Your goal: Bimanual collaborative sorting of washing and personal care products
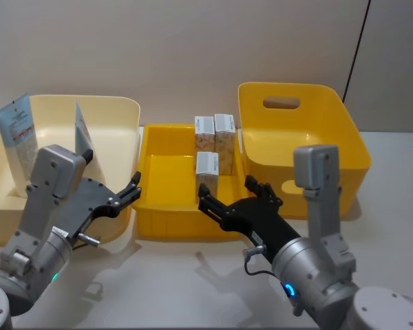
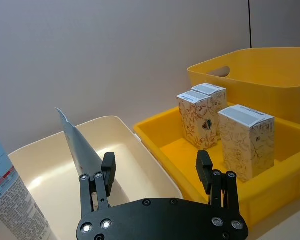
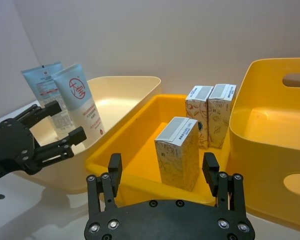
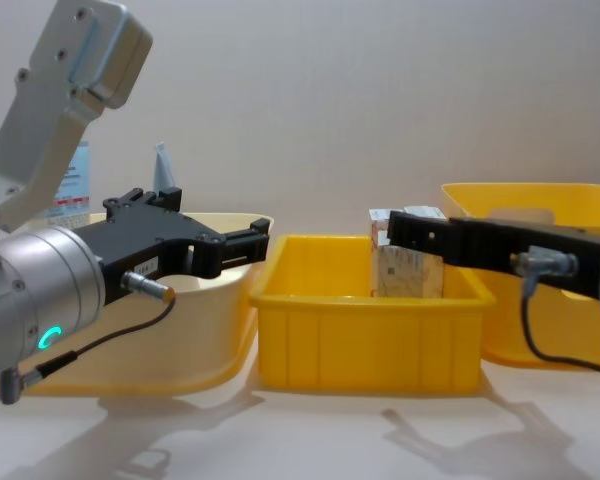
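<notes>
Your right gripper (image 1: 228, 194) hangs over the front rim of the shallow yellow plastic tray (image 1: 166, 227), jaws apart and empty. It faces the nearest small white-beige carton with orange pattern (image 1: 207, 170). Two more cartons (image 1: 204, 134) stand upright side by side behind it. Your left gripper (image 1: 129, 190), also spread and empty, hovers by the near corner of the cream plastic bin (image 1: 117, 110), where two light-blue and white squeeze tubes (image 1: 17, 137) stand. You look to be at the approach for a pick. Next, bring the right gripper squarely around the near carton without nudging its neighbours.

red round emblem on squeeze tube (image 3: 84, 105), reading 大宝
</notes>
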`<state>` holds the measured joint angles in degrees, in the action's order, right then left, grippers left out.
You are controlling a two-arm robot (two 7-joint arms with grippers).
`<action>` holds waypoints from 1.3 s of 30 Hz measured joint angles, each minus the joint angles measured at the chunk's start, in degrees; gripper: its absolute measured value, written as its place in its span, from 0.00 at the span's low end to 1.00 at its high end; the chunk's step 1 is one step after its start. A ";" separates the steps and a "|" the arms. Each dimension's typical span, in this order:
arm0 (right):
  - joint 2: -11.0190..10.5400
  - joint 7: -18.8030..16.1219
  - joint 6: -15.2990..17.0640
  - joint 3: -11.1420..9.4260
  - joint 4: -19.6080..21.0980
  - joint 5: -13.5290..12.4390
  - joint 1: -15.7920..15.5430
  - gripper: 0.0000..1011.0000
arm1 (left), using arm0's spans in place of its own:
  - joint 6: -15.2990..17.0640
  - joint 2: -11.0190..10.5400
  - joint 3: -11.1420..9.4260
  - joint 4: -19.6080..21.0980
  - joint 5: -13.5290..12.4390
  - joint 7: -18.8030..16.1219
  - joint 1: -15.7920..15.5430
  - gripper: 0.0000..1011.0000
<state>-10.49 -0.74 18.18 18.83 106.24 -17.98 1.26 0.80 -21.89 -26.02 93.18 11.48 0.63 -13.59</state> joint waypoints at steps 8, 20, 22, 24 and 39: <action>2.06 2.73 0.96 1.21 -2.13 2.50 1.77 0.99 | 0.00 0.00 0.00 0.00 0.00 0.00 0.00 0.99; 3.81 5.08 1.85 2.01 -5.41 5.33 4.43 0.99 | 0.00 0.00 0.00 0.00 0.00 0.00 0.00 0.99; 4.10 5.27 2.00 2.15 -6.01 5.69 4.89 0.99 | 0.00 0.00 0.00 0.00 0.00 0.00 0.00 0.99; 4.40 5.45 2.16 2.33 -6.78 6.07 5.46 0.99 | 0.00 -0.01 0.00 0.00 0.00 0.00 0.00 0.99; 5.91 5.67 2.82 3.08 -12.35 8.47 9.86 0.99 | 0.00 0.00 0.00 0.00 0.00 0.00 0.00 0.99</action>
<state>-4.58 4.93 21.00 21.90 93.89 -9.51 11.12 0.80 -21.89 -26.02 93.18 11.48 0.63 -13.59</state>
